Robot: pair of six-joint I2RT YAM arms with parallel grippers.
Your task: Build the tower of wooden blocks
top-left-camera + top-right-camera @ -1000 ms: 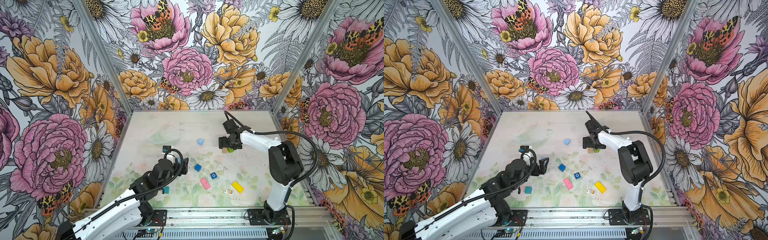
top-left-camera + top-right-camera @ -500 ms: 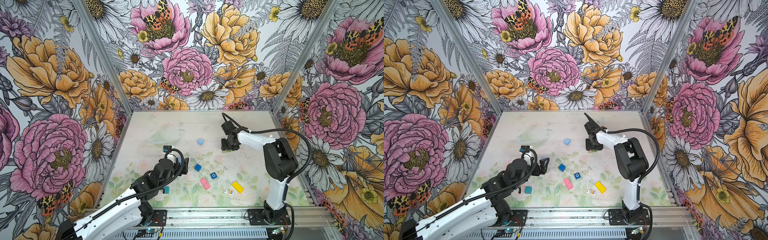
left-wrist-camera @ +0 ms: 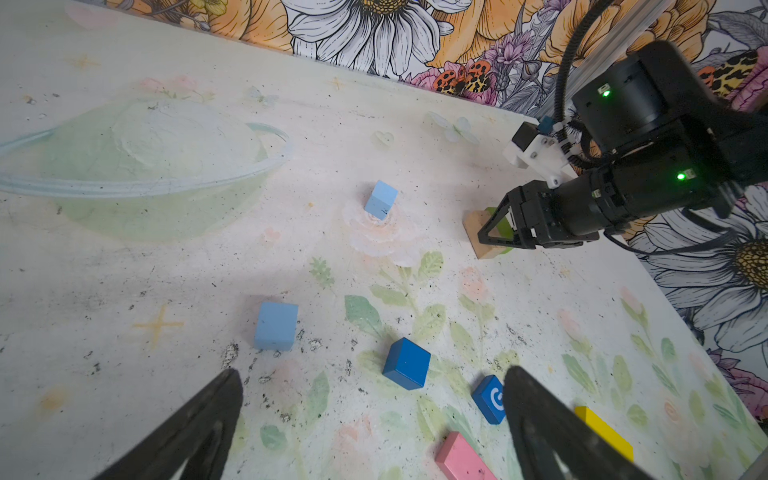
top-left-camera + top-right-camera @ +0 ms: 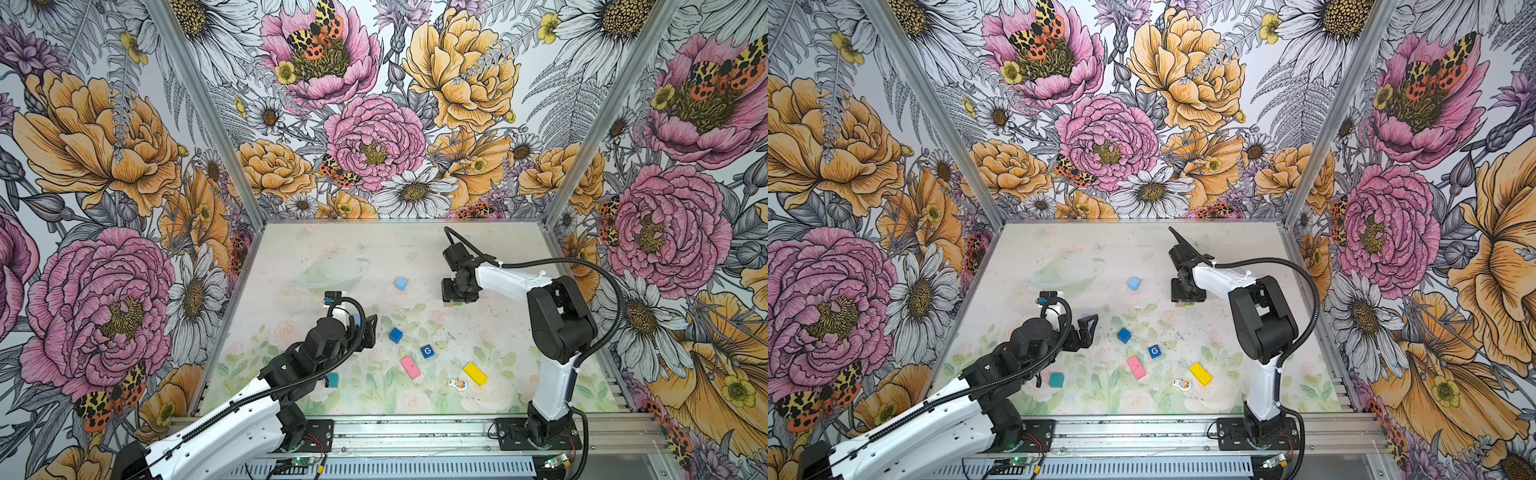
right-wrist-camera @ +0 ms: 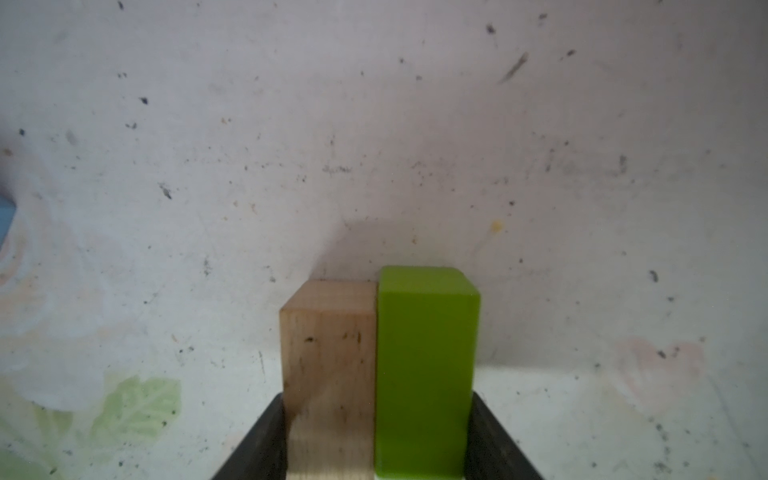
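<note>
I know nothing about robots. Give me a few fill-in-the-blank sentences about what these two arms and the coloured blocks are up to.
1. The right gripper clamps ____ blocks at once: a green oblong wood block and a plain-wood oblong block.
2. The dark blue wood cube beside the pink oblong wood block bears a white letter ____.
3. The left gripper holds nothing; its jaws stand ____.
Missing words: two; G; open.
</note>
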